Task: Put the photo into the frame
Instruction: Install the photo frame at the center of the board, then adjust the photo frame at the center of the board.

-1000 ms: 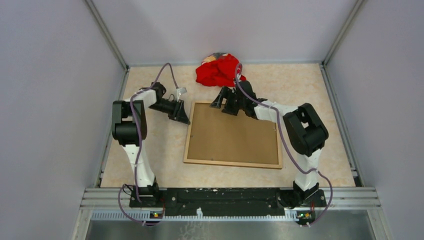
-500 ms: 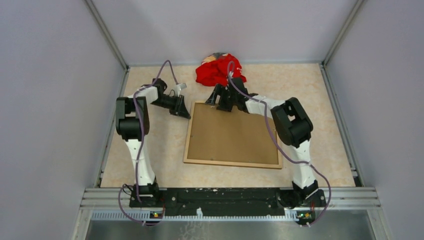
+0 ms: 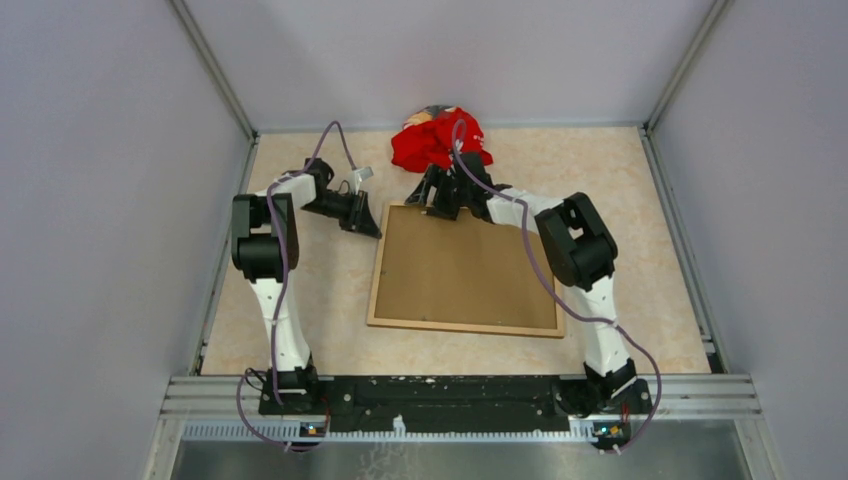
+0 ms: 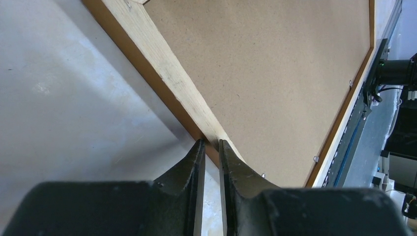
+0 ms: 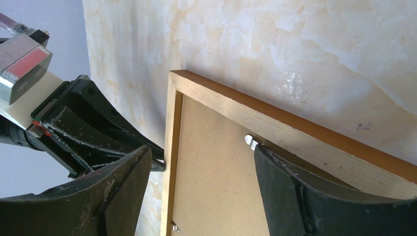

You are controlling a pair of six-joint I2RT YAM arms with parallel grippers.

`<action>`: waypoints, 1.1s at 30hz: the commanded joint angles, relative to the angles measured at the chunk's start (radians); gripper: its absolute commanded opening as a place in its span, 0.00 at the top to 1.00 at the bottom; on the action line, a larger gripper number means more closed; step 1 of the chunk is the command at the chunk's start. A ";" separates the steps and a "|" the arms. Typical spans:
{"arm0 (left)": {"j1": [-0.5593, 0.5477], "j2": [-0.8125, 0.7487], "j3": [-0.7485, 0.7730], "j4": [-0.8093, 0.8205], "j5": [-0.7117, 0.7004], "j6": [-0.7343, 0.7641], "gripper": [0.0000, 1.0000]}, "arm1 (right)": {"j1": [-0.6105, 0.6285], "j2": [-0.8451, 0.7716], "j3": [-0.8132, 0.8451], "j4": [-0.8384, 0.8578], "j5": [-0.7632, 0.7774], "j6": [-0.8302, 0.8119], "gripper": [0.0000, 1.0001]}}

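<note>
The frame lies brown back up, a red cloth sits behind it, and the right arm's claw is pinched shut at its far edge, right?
Not quite: the right claw is wide open, its fingers far apart over the far edge of the frame, as the right wrist view shows. The frame does lie brown back up, with the red cloth behind it.

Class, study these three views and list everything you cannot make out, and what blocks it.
1. The photo: seen in no view; anything beneath the plain brown backing board filling the light-brown wooden frame is hidden.
2. Left wrist view: whether the left gripper pinches the frame's edge; its black fingertips cover the contact.
3. Top view: the near side of the crumpled red cloth, behind the right gripper and its cable.
</note>
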 commanded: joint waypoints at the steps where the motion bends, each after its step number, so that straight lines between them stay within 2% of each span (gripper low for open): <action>1: -0.001 -0.001 -0.021 0.007 0.018 0.015 0.78 | -0.005 0.047 0.040 -0.011 0.002 0.003 0.24; 20: -0.033 -0.007 -0.042 0.003 0.022 0.033 0.79 | -0.004 0.050 0.021 0.044 0.070 0.055 0.26; 23: -0.033 -0.013 -0.042 -0.004 0.022 0.038 0.79 | -0.003 0.035 0.021 0.055 0.044 0.058 0.26; 26: -0.030 -0.030 -0.034 -0.027 0.016 0.059 0.78 | -0.003 -0.058 -0.013 0.047 0.021 0.028 0.21; 29: -0.027 -0.056 -0.031 -0.072 -0.007 0.105 0.76 | -0.034 -0.214 -0.071 -0.038 0.032 -0.033 0.12; 33: -0.027 -0.113 -0.074 -0.103 -0.081 0.193 0.74 | -0.131 -0.471 -0.272 -0.143 0.131 -0.088 0.02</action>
